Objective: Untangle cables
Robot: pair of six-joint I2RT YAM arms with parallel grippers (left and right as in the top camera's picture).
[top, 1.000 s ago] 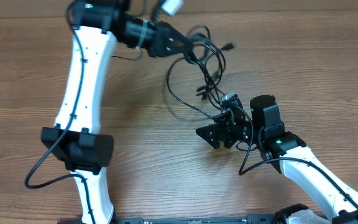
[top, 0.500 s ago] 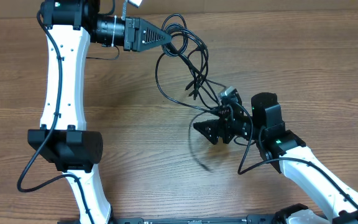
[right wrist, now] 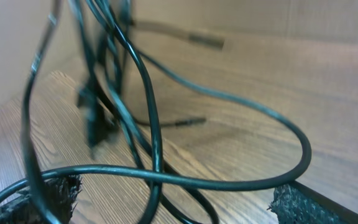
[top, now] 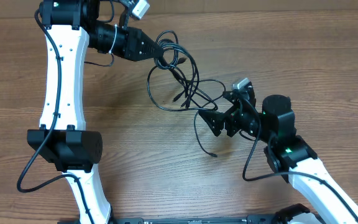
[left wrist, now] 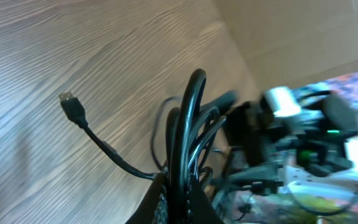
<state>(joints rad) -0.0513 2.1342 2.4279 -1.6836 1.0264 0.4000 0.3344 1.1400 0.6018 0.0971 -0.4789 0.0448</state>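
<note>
The cables [top: 180, 81] are thin black cords in a tangled bundle that hangs in loops over the wooden table [top: 303, 56]. My left gripper [top: 159, 53] is shut on the top of the bundle. In the left wrist view the cables [left wrist: 188, 130] rise from the shut left gripper [left wrist: 180, 208], and one USB plug [left wrist: 69, 104] dangles free. My right gripper [top: 215, 122] stands open at the bundle's lower right. In the right wrist view, cable strands [right wrist: 166, 174] cross between the wide-apart fingertips [right wrist: 51, 191] of the right gripper [right wrist: 173, 200] without being pinched.
One loose cord end [top: 211, 153] hangs in the air below the right gripper. The left arm's white link and black base [top: 64, 149] stand at the left. A thick black arm wire [top: 250, 163] loops beside the right arm.
The left gripper has carried the bundle left and slightly down, with the loops swinging. The right gripper has opened wider and risen; a cord end now hangs in the air below it.
</note>
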